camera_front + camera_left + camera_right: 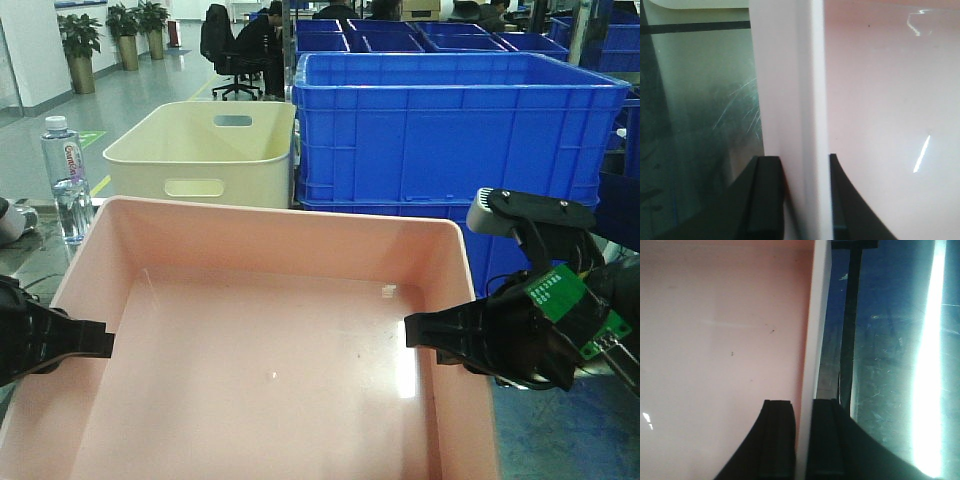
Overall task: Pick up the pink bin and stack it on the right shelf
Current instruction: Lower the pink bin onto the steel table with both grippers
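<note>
- Nearly closed, the left claw point(803, 166) pinches the pink bin point(270, 228) by its left wall; one finger inside, one outside
- Likewise the right claw point(802, 407) grips the right wall
- The pink bin sits just before the cream bin point(200, 150) and blue crates point(450, 130)

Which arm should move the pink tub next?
Neither alone, probably: the left pincer clamps the left wall of the pink bin, the right pincer its right wall, so both should carry together.

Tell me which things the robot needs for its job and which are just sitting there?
For the job: shallow pale-pink plastic bin; dark scuffed steel shelf top; left end effector, right end effector (clamping the bin's walls).
Just sitting there: taller cream plastic bin; ribbed blue plastic crates; clear water bottle.
</note>
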Robot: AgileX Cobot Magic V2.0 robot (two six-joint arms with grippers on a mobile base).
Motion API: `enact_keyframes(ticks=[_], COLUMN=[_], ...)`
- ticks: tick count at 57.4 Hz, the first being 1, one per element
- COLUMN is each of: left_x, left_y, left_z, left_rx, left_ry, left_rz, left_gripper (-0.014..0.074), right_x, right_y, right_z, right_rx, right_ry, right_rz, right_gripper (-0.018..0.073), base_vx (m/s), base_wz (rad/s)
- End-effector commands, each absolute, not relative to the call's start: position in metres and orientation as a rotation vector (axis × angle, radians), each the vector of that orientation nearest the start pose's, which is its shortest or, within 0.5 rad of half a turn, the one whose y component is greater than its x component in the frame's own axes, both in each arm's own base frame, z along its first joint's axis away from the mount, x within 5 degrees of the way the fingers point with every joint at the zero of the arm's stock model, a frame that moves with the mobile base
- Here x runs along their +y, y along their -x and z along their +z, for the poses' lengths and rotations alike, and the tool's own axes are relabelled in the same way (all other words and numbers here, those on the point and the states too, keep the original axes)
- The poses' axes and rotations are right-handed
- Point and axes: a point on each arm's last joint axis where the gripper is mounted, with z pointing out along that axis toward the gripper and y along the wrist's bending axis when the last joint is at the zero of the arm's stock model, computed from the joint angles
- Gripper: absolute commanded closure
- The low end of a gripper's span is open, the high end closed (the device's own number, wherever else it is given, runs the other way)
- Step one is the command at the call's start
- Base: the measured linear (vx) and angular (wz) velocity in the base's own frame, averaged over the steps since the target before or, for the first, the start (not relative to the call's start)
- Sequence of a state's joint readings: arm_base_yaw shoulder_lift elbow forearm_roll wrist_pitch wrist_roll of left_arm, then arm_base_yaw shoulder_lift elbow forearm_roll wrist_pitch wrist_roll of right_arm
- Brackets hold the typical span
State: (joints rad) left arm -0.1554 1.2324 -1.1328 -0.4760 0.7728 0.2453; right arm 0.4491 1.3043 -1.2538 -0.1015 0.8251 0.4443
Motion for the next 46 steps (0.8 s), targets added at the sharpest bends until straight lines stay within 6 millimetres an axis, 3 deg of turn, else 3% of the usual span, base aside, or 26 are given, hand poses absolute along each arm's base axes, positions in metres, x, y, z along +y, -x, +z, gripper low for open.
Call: enact_keyframes(ticks=[1,9,25,34,46], left_x=[-0.066,-0.067,-0.072,-0.073,-0.073], left_y=[-0.247,-0.252,-0.288,-0.301,-0.309], left_z=[0.388,0.383,0.341,0.325,0.319], left_rx=[2.158,2.167,2.312,2.350,2.343], left_ry=[-0.185,-0.178,-0.199,-0.210,-0.213], left_rz=[-0.516,-0.510,-0.484,-0.471,-0.453], left_gripper=[0.0598,0.0598,0.0575,0.0506,0.0335], right_x=[0.106,0.113,0.133,0.136,0.138], right_y=[-0.253,-0.266,-0.305,-0.312,-0.314], right_z=[0.396,0.387,0.347,0.338,0.340], right_rx=[2.228,2.215,2.245,2.255,2.215], right_ry=[0.082,0.191,0.310,0.313,0.317], right_rz=[0.276,0.231,0.179,0.183,0.194], right_gripper=[0.0568,0.0568,0.0536,0.0432,0.0185], base_vx=[0.00,0.00,0.00,0.00,0.00], base_wz=[0.00,0.00,0.00,0.00,0.00])
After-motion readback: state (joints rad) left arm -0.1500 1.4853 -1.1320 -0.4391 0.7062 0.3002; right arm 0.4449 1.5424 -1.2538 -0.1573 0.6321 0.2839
